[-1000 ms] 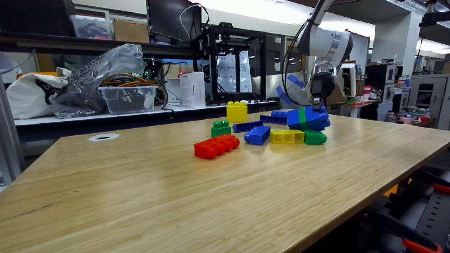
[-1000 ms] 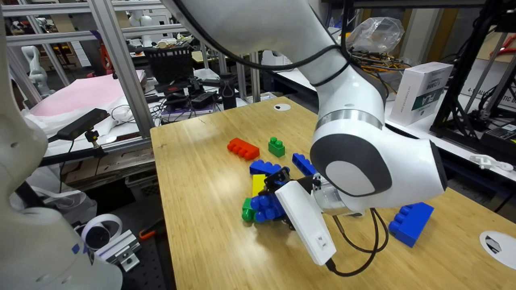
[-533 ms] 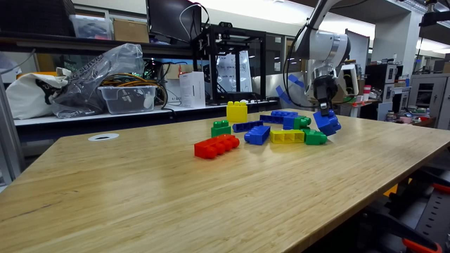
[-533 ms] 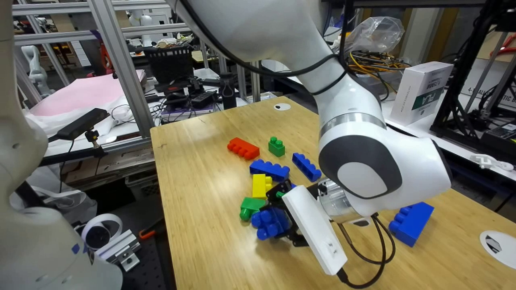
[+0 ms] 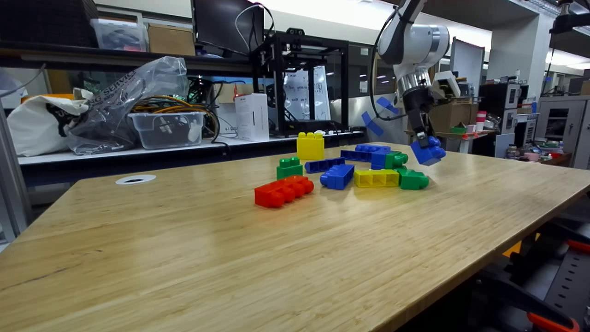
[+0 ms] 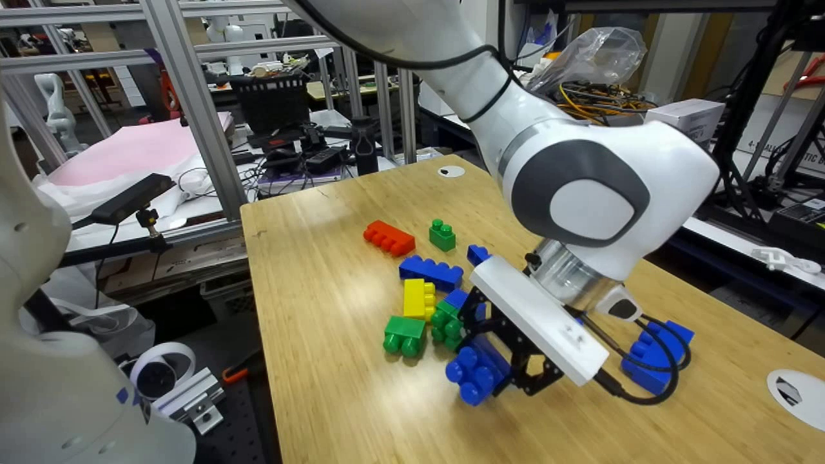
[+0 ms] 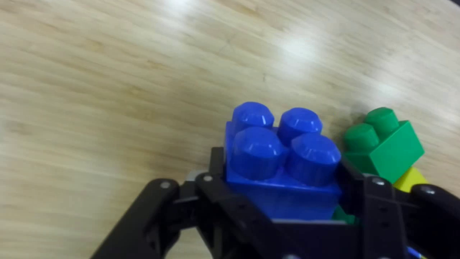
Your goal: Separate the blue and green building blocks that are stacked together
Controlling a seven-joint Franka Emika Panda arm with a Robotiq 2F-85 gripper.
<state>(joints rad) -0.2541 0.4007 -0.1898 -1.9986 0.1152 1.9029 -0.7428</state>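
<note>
My gripper (image 5: 421,137) is shut on a blue brick (image 5: 429,152) and holds it tilted, a little above the table. In an exterior view the gripper (image 6: 486,351) grips the same blue brick (image 6: 475,375) by its sides, studs facing outward. In the wrist view the gripper (image 7: 282,163) has a finger on each side of the studded blue brick (image 7: 258,153). A green brick (image 5: 396,160) lies on the table, apart from the held brick, with another blue block (image 5: 379,160) against its back. In an exterior view this green brick (image 6: 446,324) is partly hidden by a finger.
A second green brick (image 6: 405,335) and a yellow brick (image 6: 416,299) lie close beside the gripper. A blue brick (image 5: 338,177), a red brick (image 5: 283,192), a small green brick (image 5: 289,169) and an upright yellow brick (image 5: 310,146) stand farther off on the wooden table (image 5: 230,258).
One second ago the gripper held a blue-green-blue stack. The held blue brick came away, and the green brick with the other blue block stayed on the table. The gripper then moved sideways and tilted.
</note>
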